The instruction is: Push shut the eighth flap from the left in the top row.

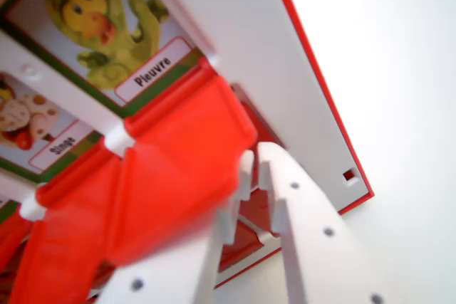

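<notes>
Ideally, the nearly closed, empty gripper [255,176] presses squarely against the raised red flap [182,154] directly ahead, pushing it flat onto the game board [285,105].

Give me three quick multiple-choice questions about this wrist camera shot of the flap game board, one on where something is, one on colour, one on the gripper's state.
1. Where is the card labelled Pleuvre?
A. upper left
B. lower right
C. right edge

2. What colour is the flap nearest the gripper?
A. blue
B. red
C. yellow

3. How do the gripper's jaws stand?
A. nearly closed, nothing between them
C. clamped on a card
B. spread wide

Answers: 1 A, the label sits upper left; 2 B, the flap is bright red; 3 A, only a narrow empty gap shows.
</notes>
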